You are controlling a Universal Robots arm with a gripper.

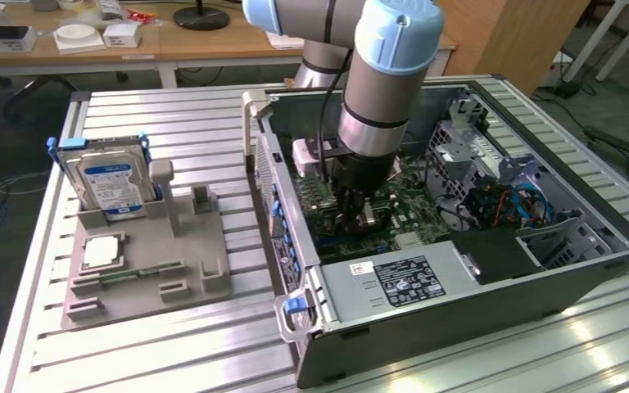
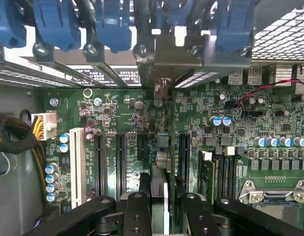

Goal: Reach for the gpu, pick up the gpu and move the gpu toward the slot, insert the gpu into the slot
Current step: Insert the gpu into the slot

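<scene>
We see the end effector (image 2: 164, 209) gripping the gpu (image 2: 163, 162) edge-on above the motherboard (image 2: 142, 118) slot (image 2: 160, 142); misalignment could jam its connector.

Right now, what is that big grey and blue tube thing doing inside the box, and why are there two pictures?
That tube is a robot arm. It reaches down into an open computer case on a ribbed metal table. One picture is taken from outside. The other comes from a camera on the arm's wrist, looking at the green circuit board inside. The gripper pinches a thin card, the gpu, edge-on, standing over the long black slots. Beside the case, a grey tray holds a silver hard drive with a blue label.
</scene>
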